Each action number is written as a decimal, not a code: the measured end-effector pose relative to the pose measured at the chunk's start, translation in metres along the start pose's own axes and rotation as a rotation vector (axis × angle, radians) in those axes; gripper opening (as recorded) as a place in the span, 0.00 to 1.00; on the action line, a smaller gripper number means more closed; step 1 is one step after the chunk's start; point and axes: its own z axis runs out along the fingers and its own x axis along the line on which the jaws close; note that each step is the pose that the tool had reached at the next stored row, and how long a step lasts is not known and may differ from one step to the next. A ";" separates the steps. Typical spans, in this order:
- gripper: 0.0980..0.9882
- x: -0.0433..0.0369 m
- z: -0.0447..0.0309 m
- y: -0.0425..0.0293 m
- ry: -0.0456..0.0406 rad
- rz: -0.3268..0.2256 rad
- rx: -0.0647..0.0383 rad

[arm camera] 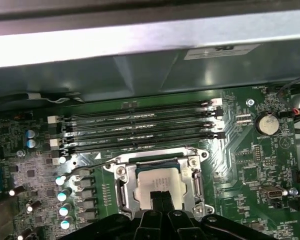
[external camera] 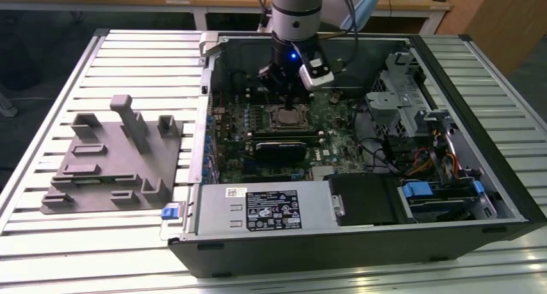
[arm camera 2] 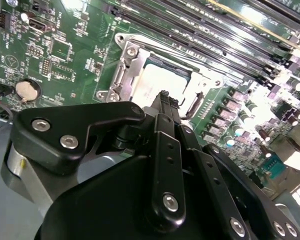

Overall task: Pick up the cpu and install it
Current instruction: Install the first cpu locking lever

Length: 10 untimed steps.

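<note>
The cpu, a flat square chip with a silvery-white top, lies inside the metal socket frame on the green motherboard. It also shows in the second wrist view as the cpu and in the exterior view as the cpu. My gripper hangs straight over it, its two black fingers pressed together and pointing down at the chip's middle. The fingertips are at or just above the chip's top; I cannot tell whether they touch. The gripper reaches down into the open computer case.
Several memory slots run beside the socket, and a coin battery sits farther off. The power-supply box and a drive cage crowd the case. A grey fixture plate lies on the slatted table at the exterior view's left.
</note>
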 end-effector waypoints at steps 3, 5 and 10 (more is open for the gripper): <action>0.01 0.0030 -0.0001 -0.0004 0.0000 0.000 0.000; 0.01 0.0046 -0.0002 -0.0006 0.0000 0.000 0.000; 0.01 0.0100 -0.0004 -0.0013 0.0000 0.000 0.000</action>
